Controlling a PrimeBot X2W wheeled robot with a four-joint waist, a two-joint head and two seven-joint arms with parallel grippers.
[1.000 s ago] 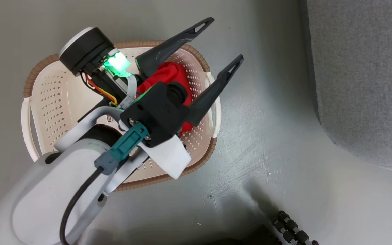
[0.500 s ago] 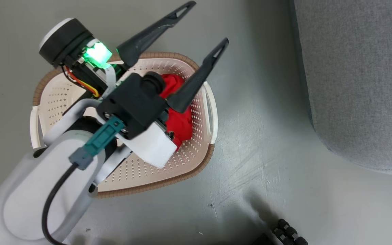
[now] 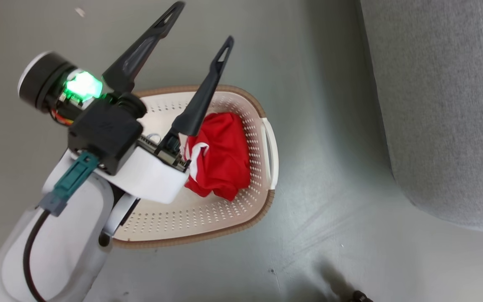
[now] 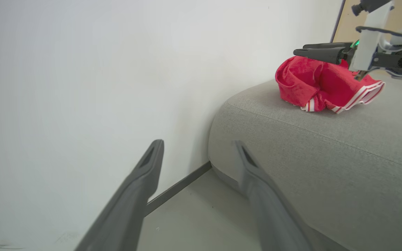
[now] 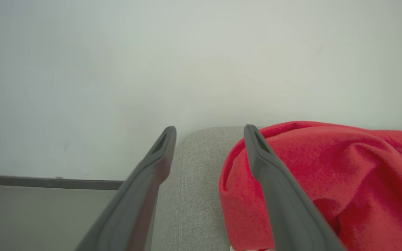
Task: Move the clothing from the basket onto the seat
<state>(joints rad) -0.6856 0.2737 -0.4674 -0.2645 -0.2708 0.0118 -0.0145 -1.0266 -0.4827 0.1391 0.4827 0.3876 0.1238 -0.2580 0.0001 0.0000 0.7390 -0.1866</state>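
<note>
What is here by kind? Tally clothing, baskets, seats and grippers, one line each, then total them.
Red clothing: 2, basket garment and seat garment
Baskets: 1, the basket
Seats: 1, the seat
Grippers: 2, left gripper and right gripper, both open
Total: 6

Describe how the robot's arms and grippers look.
The left gripper has two long dark fingers with slotted tips, a black wrist block, a green light, a teal plug with a dark cable, and a pale forearm. The right gripper has the same dark fingers.
</note>
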